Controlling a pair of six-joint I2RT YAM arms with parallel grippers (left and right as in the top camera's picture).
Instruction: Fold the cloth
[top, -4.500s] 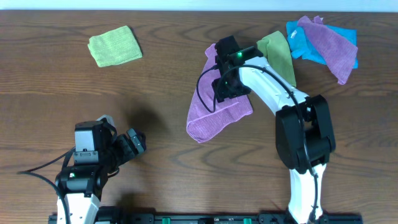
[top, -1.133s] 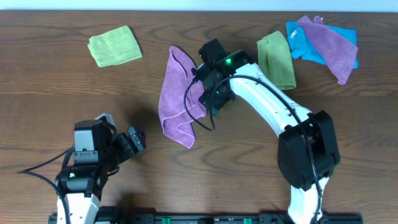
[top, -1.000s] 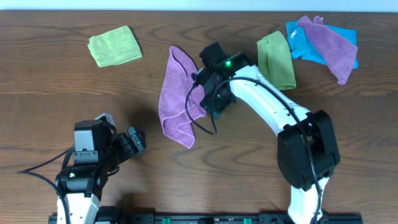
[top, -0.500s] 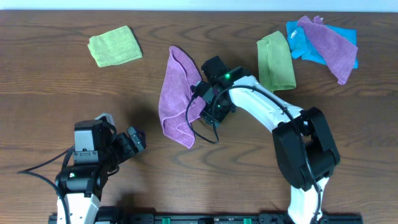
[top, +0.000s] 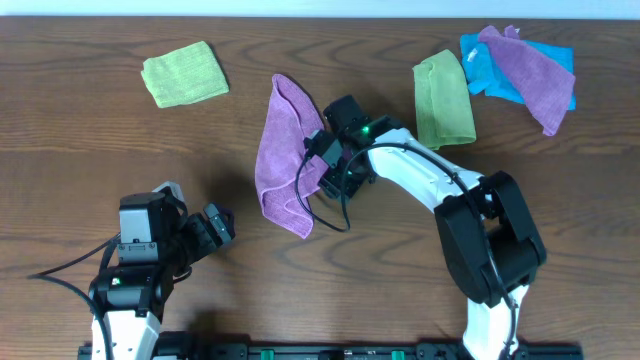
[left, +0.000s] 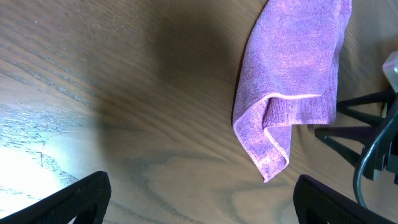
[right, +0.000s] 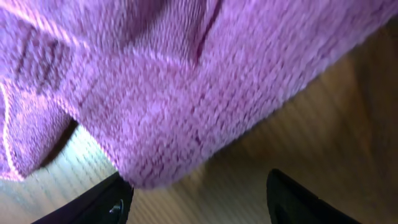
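A purple cloth (top: 284, 150) lies crumpled lengthways in the middle of the wooden table, its lower corner folded over. It also shows in the left wrist view (left: 292, 74) and fills the top of the right wrist view (right: 186, 81). My right gripper (top: 326, 168) is open at the cloth's right edge, low over the table. In its wrist view the fingers (right: 199, 199) stand apart with the cloth's edge just above the left one and bare wood between them. My left gripper (top: 222, 226) is open and empty at the lower left, away from the cloth; its fingers (left: 199, 205) frame bare wood.
A folded light green cloth (top: 184, 73) lies at the back left. An olive green cloth (top: 445, 98), a blue cloth (top: 487, 68) and another purple cloth (top: 538, 70) lie piled at the back right.
The purple cloth went from beside the olive cloth to the table's middle. Over the last second it lies still while my right gripper shifted slightly toward the front. The left arm has not moved.
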